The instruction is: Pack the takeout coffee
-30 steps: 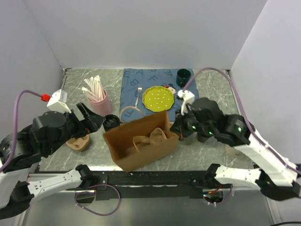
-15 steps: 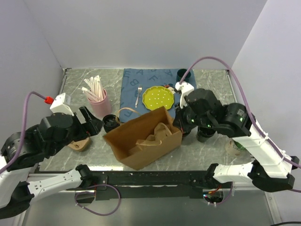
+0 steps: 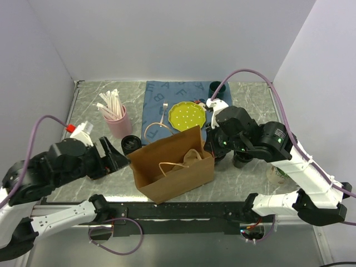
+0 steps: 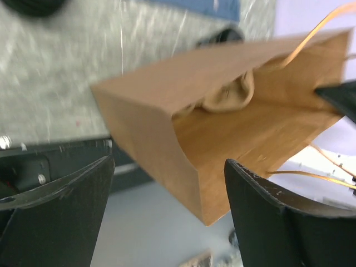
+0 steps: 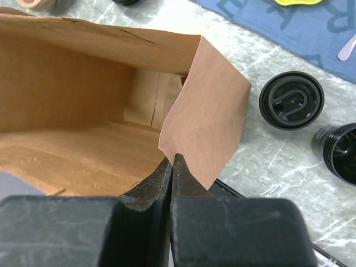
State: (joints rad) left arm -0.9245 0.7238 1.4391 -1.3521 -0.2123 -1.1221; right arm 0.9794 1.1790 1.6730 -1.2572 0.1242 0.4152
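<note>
The brown paper bag [image 3: 178, 177] stands open-topped in the middle of the table. My right gripper [image 3: 209, 148] is shut on the rim of its right end wall, as the right wrist view shows [image 5: 173, 160]. The takeout coffee [image 5: 291, 100], a black cup with a round black lid, stands on the table just outside that wall; in the top view my right arm hides it. My left gripper [image 3: 115, 158] is open just left of the bag. In the left wrist view [image 4: 168, 162] the bag's corner [image 4: 200, 183] shows between the spread fingers.
A second black cup [image 5: 336, 153] stands beside the coffee. A black round container [image 3: 130, 144] and a pink cup of white straws [image 3: 117, 119] stand left of the bag. Behind lie a blue mat [image 3: 156, 94], yellow plate [image 3: 188, 115], fork [image 3: 163, 109] and dark green mug [image 3: 216, 89].
The bag has swung and stands more upright, its right rim held by my right gripper. My left arm has moved nearer and to the right, bringing the open gripper up to the bag's left end.
</note>
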